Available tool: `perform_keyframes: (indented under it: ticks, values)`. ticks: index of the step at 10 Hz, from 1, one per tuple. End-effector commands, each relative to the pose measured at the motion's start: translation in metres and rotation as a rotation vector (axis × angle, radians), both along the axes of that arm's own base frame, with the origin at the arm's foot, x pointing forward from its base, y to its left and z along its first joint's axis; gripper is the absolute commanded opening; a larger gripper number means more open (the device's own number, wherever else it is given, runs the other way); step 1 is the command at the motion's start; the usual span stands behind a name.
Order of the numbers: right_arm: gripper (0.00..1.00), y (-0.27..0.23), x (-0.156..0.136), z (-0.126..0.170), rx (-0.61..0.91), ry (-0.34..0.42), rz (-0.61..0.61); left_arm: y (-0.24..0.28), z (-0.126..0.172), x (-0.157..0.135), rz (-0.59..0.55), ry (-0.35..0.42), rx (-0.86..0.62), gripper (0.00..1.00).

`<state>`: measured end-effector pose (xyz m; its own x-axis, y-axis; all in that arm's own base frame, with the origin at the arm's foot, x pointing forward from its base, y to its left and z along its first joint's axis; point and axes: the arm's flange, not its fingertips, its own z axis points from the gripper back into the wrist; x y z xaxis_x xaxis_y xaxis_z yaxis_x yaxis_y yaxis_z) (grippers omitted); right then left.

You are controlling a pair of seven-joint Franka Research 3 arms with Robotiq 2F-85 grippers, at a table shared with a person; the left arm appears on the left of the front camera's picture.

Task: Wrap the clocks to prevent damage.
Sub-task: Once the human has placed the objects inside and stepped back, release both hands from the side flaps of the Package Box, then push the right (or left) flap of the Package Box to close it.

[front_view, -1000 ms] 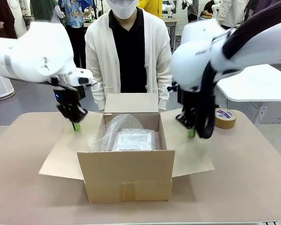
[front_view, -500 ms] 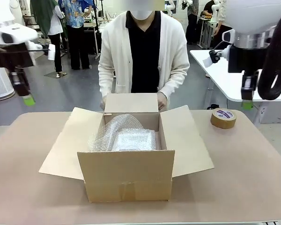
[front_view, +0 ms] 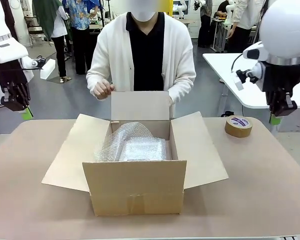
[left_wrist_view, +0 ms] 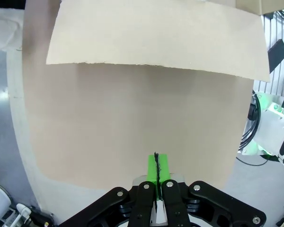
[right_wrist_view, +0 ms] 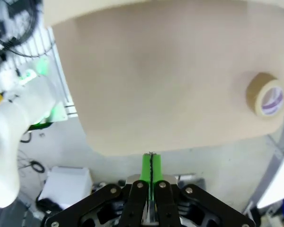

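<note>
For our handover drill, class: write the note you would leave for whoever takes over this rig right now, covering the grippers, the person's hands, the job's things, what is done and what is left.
Left gripper: jaws shut, empty, raised at the table's left side.
Right gripper: jaws shut, empty, raised at the right side.
Person: one hand lifted beside the rear flap.
Cardboard box: mid-table, flaps open, bubble-wrapped bundle inside; its contents are hidden.
Roll of tape: on the table, right of the box.
Left: probably closing and taping the box.

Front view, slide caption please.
Bubble-wrapped bundle in open cardboard box; left gripper and right gripper shut, high at either side.
</note>
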<state>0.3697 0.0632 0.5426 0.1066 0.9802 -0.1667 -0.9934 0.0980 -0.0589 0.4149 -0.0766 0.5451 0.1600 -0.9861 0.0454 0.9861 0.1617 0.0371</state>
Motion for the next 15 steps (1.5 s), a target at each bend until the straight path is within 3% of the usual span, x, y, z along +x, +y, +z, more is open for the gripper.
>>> perform_keyframes:
  ticks: [1,4,5,15]
  values:
    - [0.01,-0.017,-0.006,-0.010,0.165,0.012,0.015,0.004,-0.004,-0.009,-0.023,-0.025,-0.012,0.00]
    - [0.01,-0.019,0.006,-0.020,0.188,0.022,-0.011,-0.003,-0.010,-0.008,-0.057,0.003,0.039,0.00]
    - [0.01,-0.022,-0.003,-0.007,0.158,0.018,-0.012,0.001,-0.003,-0.007,-0.003,-0.003,-0.001,0.00]
    - [0.01,-0.022,-0.003,-0.007,0.158,0.018,-0.012,0.001,-0.003,-0.007,-0.003,-0.003,-0.001,0.00]
